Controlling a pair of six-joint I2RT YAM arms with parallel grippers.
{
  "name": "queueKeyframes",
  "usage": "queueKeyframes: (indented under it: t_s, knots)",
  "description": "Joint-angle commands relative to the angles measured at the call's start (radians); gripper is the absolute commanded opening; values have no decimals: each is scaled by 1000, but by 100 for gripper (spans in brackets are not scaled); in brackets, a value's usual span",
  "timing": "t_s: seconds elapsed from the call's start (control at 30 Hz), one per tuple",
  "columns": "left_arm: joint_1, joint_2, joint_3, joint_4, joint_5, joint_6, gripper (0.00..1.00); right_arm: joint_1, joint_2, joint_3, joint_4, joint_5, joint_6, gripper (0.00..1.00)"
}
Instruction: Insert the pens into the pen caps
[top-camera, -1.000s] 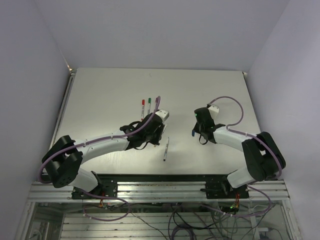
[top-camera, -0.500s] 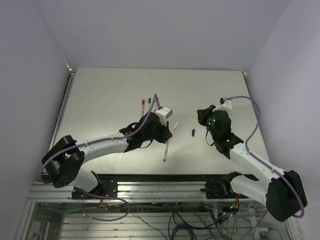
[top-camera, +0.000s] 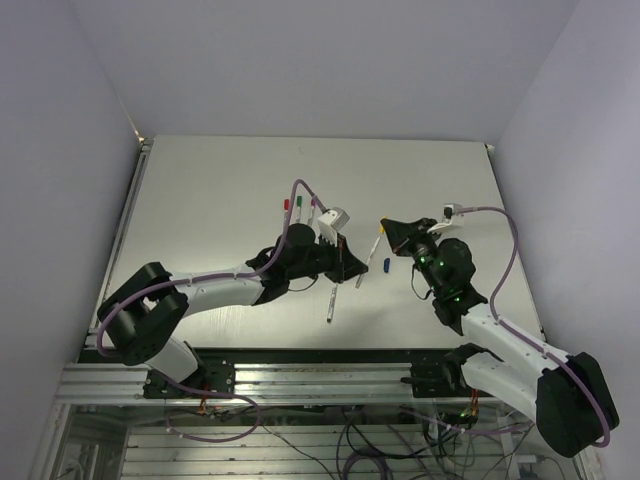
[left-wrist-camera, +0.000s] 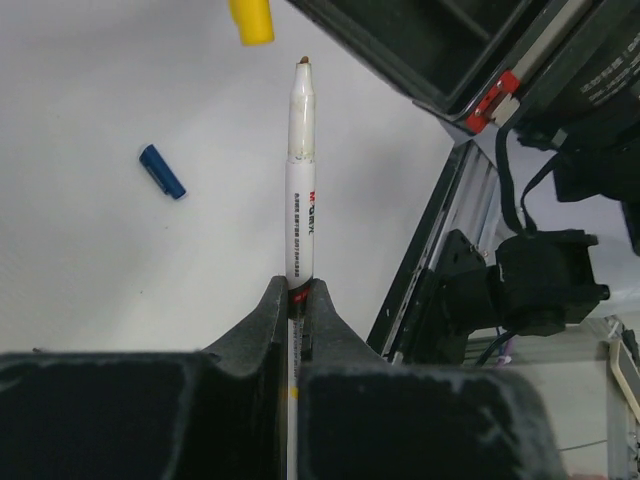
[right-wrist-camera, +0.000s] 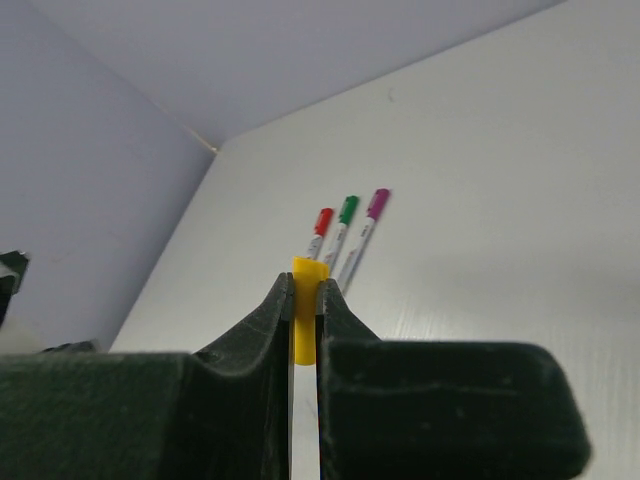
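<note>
My left gripper (top-camera: 352, 270) is shut on the lower end of a silvery pen (top-camera: 368, 255) and holds it off the table. In the left wrist view the pen (left-wrist-camera: 300, 180) points away from me, its small orange-brown tip just below the yellow cap (left-wrist-camera: 251, 20). My right gripper (top-camera: 388, 228) is shut on that yellow cap (right-wrist-camera: 307, 300), held in the air facing the pen tip, a small gap apart. A blue cap (top-camera: 386, 265) lies loose on the table below them and shows in the left wrist view (left-wrist-camera: 161, 171). An uncapped pen (top-camera: 331, 303) lies on the table.
Three capped pens lie side by side further back: red (right-wrist-camera: 322, 222), green (right-wrist-camera: 347, 210), magenta (right-wrist-camera: 377, 203). The left arm partly hides them in the top view. The table's near edge and metal frame (left-wrist-camera: 440, 260) are on the right in the left wrist view.
My left gripper has lifted a pen off the table and moved right. My right gripper rose with the yellow cap and turned left to face it, uncovering the blue cap.
</note>
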Motion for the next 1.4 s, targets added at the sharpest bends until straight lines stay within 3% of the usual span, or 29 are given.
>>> queueKeyframes:
  t_s: [0.0,1.37]
  knots:
    - [5,-1,-6,84,30,-23,7,-4,7,-21,143,-65,39,0]
    - [4,-8,-33,122,-36,-50,7,-4,-5,-87,191,-81,102,0]
